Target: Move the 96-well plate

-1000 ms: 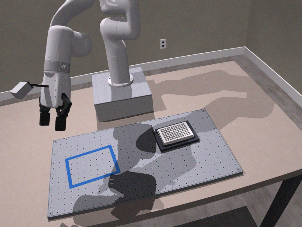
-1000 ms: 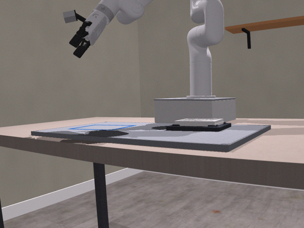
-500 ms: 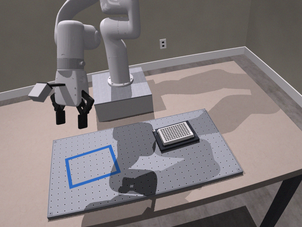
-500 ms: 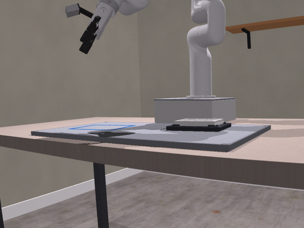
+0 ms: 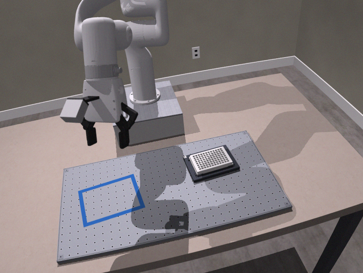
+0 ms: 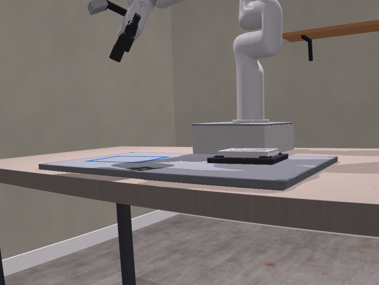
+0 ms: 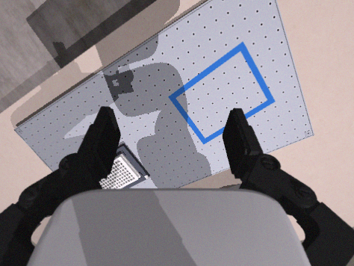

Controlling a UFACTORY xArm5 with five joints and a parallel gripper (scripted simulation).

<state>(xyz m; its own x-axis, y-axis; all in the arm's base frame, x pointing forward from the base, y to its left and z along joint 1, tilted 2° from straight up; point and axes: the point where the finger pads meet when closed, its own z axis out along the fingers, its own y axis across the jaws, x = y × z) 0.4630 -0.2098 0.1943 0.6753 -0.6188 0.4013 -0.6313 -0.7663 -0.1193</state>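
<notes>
Hanging high above the deck, my pincer is spread wide, nothing between the fingers. Top view: the 96-well plate sits seated in nest N1, well right of the blue outline B1, which holds nothing.

Exterior view: the pincer is far above the tabletop, left of the plate.

Wrist view: the plate peeks beside one finger, the outline ahead.

Nothing done yet; approach, grasp, carry and placing all remain.
</notes>
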